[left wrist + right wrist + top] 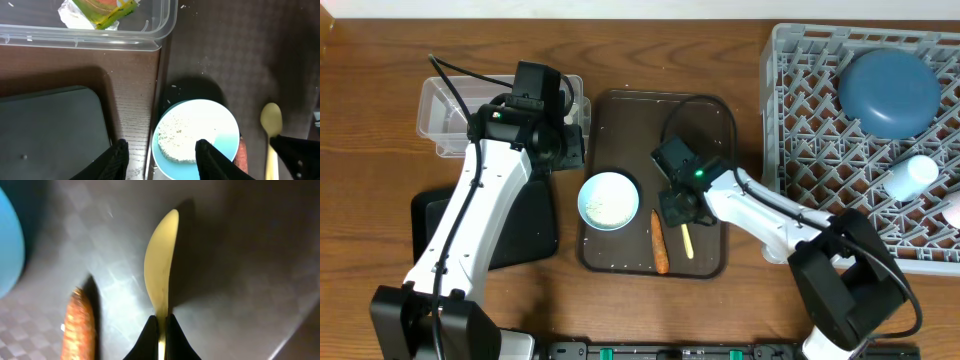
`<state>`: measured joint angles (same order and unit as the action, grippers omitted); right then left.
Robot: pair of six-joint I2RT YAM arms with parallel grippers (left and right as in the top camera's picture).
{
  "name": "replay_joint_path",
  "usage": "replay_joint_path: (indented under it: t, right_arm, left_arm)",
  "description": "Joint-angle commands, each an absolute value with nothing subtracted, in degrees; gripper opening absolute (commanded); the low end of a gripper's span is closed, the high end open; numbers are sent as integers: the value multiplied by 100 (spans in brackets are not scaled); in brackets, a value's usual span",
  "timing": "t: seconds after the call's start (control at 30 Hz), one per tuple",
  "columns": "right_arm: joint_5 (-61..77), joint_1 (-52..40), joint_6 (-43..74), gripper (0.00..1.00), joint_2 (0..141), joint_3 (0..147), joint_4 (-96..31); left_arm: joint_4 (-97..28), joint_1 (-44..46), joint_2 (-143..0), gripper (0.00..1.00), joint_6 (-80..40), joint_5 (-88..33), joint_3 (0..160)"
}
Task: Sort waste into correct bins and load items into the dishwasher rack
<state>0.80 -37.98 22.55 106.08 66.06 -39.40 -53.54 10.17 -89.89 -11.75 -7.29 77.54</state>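
Note:
My right gripper [678,212] [161,324] is shut on the handle of the pale yellow spoon [687,241] [161,265], low over the brown serving tray [705,120]. The orange carrot [660,243] [79,327] lies just left of the spoon. The light blue bowl [609,200] [197,135] holds white rice. My left gripper [568,148] [162,159] is open and empty above the bowl's far-left edge. The yellow-green wrapper [105,10] and a white tissue [72,15] lie in the clear tub [450,110] [125,40].
The black tray [520,225] [50,130] lies left of the serving tray, below the clear tub. The grey rack [800,120] at the right holds the dark blue plate [890,90], a light blue cup [910,178] and a pink cup [952,208].

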Motion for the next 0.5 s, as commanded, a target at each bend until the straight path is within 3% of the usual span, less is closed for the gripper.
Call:
replay_joint_path:
  t: [0.0, 0.47]
  right_arm:
    - [185, -3636, 2091, 1, 10451, 6729, -4023]
    - [215, -3522, 2049, 1, 10383, 6751, -4316]
  left_arm:
    - [-5354, 993, -8965, 46, -1118, -679, 7701]
    - [-5354, 993, -8965, 46, -1118, -679, 7701]
